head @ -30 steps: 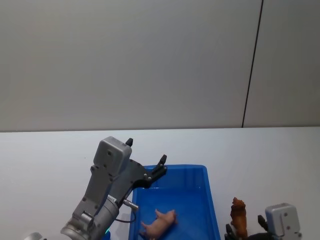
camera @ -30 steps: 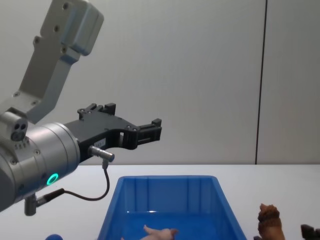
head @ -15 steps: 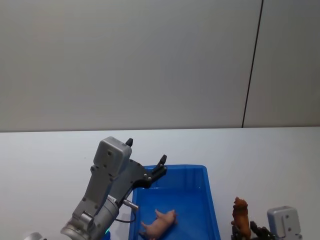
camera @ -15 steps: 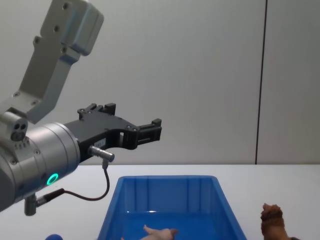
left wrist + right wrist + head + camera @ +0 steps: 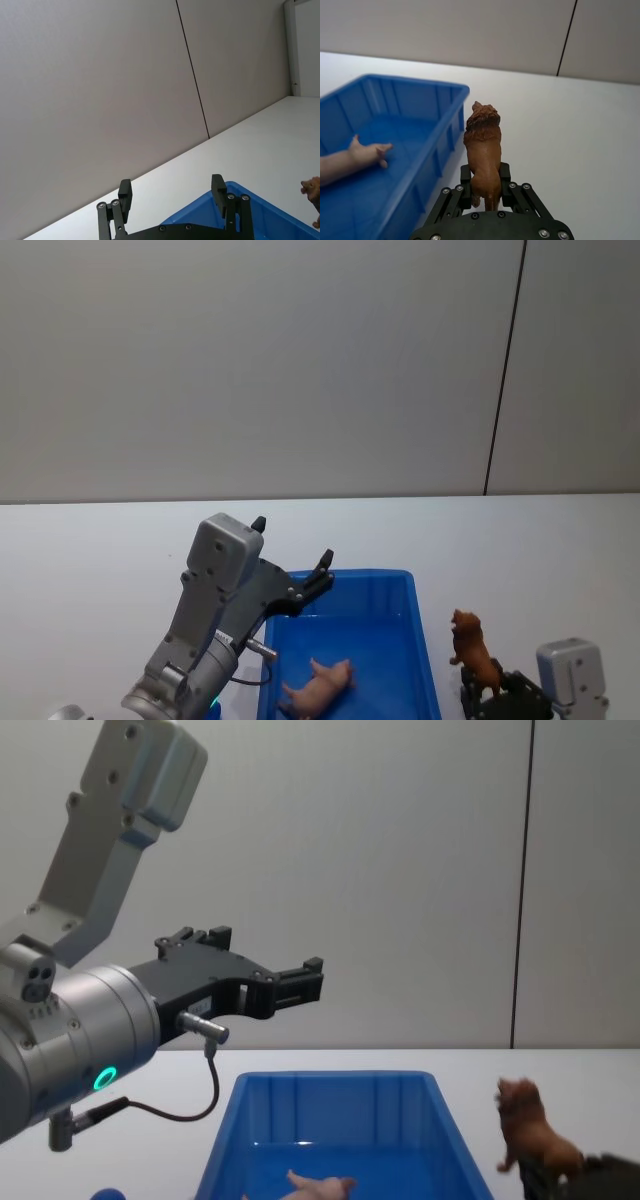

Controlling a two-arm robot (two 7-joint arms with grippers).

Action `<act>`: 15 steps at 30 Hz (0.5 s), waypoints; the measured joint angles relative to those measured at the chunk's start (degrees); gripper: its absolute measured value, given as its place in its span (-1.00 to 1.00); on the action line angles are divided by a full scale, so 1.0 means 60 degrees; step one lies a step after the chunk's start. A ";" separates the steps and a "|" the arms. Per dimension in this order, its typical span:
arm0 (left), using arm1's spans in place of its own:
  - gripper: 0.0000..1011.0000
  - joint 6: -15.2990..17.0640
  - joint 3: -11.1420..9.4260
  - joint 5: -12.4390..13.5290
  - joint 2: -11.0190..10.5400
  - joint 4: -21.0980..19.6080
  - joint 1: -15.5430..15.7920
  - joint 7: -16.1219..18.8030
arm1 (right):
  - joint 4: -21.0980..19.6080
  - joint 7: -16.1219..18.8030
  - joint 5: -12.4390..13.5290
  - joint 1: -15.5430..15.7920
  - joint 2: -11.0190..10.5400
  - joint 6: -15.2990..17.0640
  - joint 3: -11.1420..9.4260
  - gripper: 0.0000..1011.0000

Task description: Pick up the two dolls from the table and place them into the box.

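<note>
The right claw (image 5: 485, 176), clamped on the reddish-brown doll (image 5: 482, 142), holds it above the desk (image 5: 560, 560) just right of the box (image 5: 423, 640) (pink doll (image 5: 322, 683) lies inside). It should clear the rim before releasing. The left claw (image 5: 171, 185) hangs agape, empty.

- The left gripper (image 5: 262, 952) hangs high above the left rear corner of the box (image 5: 330, 1076), fingers spread.
- The pale pink doll (image 5: 320, 1184) lies inside the box, towards its front edge.
- The reddish-brown doll (image 5: 530, 1128) leans just beside the box's right rim, clamped from below by the right gripper (image 5: 548, 1176).
</note>
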State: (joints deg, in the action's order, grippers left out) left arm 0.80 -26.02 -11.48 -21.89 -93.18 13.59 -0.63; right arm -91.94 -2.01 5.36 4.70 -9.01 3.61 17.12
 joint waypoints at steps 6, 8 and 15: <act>0.98 0.0000 0.0000 0.0000 -0.0001 0.0000 0.0000 0.0000 | -0.0294 0.0281 -0.0086 -0.0030 -0.0004 -0.0228 0.0009 -0.39; 0.98 -0.0001 0.0000 0.0000 0.0000 0.0000 0.0000 0.0001 | -0.0387 0.0473 -0.0087 -0.0085 0.0004 -0.0290 0.0012 -0.39; 0.98 0.0000 0.0000 0.0000 -0.0001 0.0000 0.0000 0.0000 | -0.0468 0.1180 0.0047 -0.0370 0.0123 -0.0352 0.0027 -0.39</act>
State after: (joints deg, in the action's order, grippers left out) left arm 0.80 -26.02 -11.48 -21.89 -93.18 13.59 -0.62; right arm -94.75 5.07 5.64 2.48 -8.27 1.50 17.28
